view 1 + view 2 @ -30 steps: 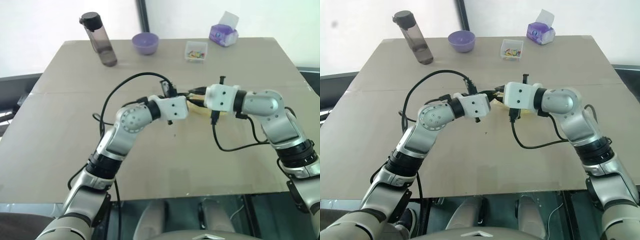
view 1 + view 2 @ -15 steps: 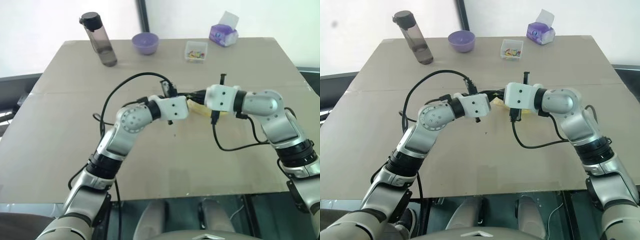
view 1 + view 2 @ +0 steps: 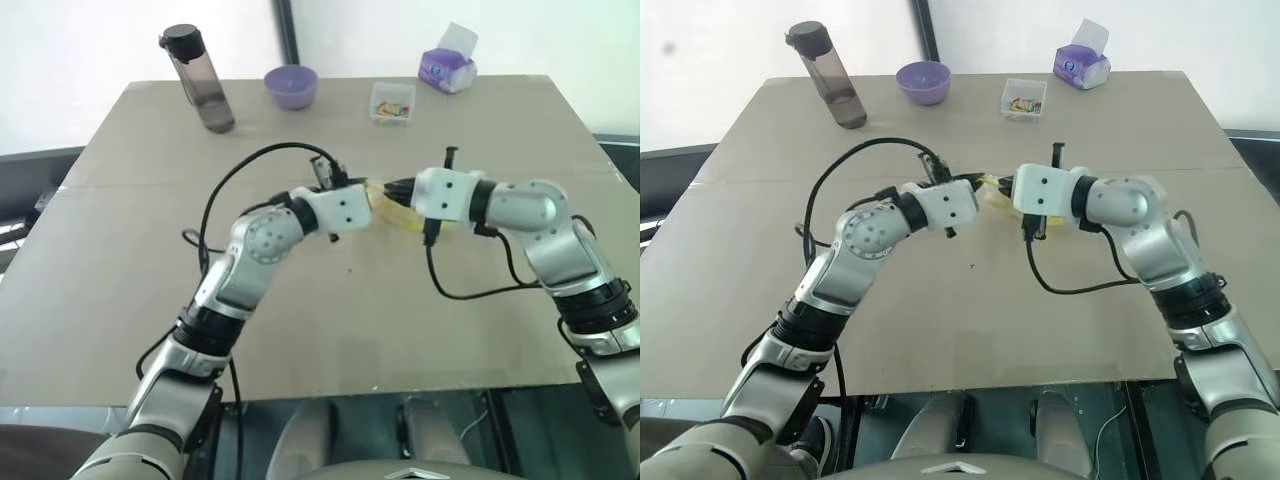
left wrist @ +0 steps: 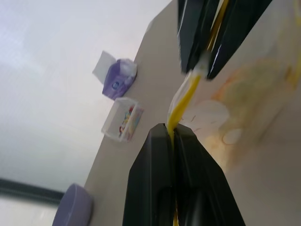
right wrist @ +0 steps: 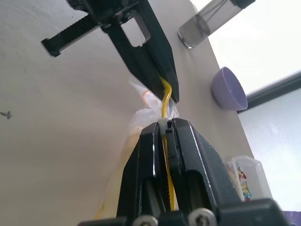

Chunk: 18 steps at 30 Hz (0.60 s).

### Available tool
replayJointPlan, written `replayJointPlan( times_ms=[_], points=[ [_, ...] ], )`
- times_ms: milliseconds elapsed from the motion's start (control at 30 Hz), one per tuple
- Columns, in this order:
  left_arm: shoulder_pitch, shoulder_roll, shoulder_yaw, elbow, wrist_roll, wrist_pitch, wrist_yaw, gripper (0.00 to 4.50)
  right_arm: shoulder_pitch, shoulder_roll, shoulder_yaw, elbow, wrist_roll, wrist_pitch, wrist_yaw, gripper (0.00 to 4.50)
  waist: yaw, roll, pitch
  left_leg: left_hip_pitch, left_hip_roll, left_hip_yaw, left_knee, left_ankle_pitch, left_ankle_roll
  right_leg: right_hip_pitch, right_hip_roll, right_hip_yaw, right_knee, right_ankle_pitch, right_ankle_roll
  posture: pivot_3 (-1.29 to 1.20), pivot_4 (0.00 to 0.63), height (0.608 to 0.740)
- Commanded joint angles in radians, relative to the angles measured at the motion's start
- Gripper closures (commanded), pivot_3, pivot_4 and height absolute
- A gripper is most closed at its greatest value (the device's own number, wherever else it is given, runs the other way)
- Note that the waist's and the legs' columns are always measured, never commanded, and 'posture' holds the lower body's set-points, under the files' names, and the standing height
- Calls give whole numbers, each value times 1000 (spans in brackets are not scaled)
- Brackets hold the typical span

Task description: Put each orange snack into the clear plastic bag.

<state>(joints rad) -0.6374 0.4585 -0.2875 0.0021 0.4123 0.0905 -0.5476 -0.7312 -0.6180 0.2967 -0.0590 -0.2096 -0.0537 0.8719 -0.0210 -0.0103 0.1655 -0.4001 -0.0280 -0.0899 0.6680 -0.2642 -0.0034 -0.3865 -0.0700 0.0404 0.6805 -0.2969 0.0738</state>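
Above the middle of a tan table (image 3: 300, 330), the left gripper (image 4: 173, 134) and right gripper (image 5: 164, 127) face each other, both clamped on the yellow seal strip of the clear plastic bag (image 4: 244, 94), which holds an orange snack (image 4: 256, 101).

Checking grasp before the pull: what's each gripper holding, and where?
Both hold the clear plastic bag by its yellow seal strip: left gripper and right gripper shut on it.
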Motion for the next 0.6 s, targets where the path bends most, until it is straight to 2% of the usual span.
replayJointPlan(
  times_ms=[33,600],
  points=[
    [9,40,63,31,45,122,36,4500,11,-38,-49,-29,-4,6,-6,4419,0,0,0,0,0,0,0,0,0,0,0,0,0,0,0,0,150,740],
    [5,57,45,23,53,202,61,4500,112,-180,-127,-73,-14,121,-17,4419,5,0,0,0,0,0,0,0,0,0,0,0,0,0,0,0,150,740]
  ],
)
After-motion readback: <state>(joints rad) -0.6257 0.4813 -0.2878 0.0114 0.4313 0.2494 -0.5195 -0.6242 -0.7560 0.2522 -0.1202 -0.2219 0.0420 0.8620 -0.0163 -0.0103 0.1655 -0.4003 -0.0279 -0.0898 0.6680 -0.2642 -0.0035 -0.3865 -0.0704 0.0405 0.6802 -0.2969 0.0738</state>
